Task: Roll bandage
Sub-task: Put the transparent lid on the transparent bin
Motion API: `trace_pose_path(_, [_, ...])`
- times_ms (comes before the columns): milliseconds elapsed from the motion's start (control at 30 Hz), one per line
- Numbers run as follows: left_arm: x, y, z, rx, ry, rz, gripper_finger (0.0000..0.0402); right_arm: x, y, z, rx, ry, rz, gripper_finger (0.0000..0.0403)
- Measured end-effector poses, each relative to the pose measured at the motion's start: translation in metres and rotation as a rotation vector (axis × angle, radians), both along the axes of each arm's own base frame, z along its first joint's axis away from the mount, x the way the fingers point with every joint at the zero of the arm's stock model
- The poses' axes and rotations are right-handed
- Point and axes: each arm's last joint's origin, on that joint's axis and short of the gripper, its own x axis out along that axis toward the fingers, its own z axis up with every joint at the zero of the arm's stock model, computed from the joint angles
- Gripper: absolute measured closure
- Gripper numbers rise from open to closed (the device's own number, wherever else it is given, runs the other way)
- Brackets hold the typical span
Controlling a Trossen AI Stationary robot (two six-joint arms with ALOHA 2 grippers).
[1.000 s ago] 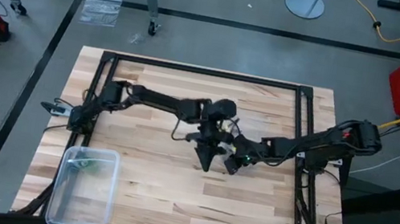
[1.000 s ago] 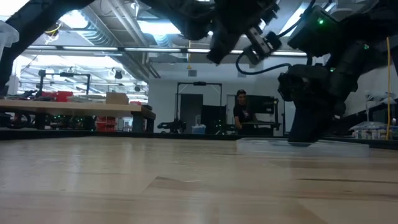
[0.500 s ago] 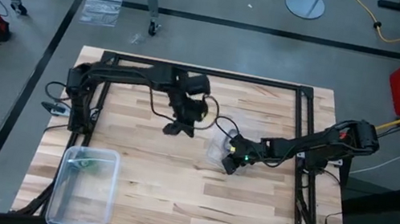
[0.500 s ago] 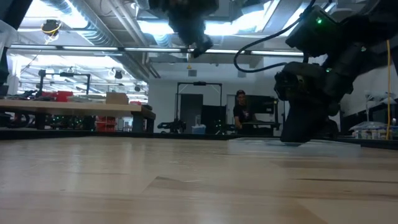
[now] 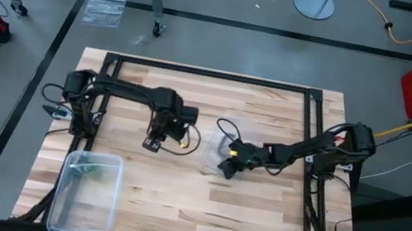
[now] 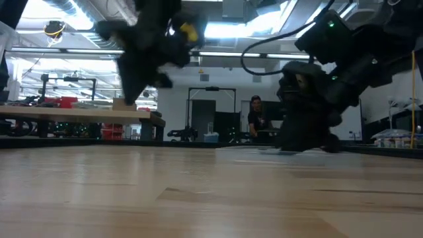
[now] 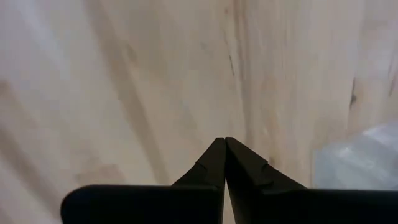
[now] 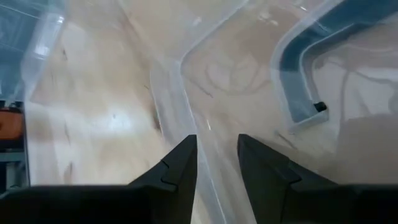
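On your wooden surface [image 5: 256, 216], the right end effector [image 5: 225, 169] at three o'clock shifts the clear plastic lid [image 8: 186, 118] with part-open fingers, while the left end effector [image 5: 150, 145] hovers pressed together at nine.

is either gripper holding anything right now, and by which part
Left gripper: shut, empty. Right gripper: part open, empty, its fingers at the clear plastic lid's edge.
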Motion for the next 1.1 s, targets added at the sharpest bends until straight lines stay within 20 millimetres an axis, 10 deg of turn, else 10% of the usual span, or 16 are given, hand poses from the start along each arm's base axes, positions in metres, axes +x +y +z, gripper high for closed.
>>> trace_pose_path(733, [-0.054, -0.012, -0.076, -0.126, -0.567, 0.397, 0.0398, 0.106, 0.015, 0.006, -0.048, -0.128, 0.219, 0.0281])
trace_pose_path(1100, [-0.039, -0.014, -0.067, -0.126, -0.776, 0.408, 0.0398, 0.109, -0.007, 0.061, -0.134, -0.253, 0.28, 0.0281])
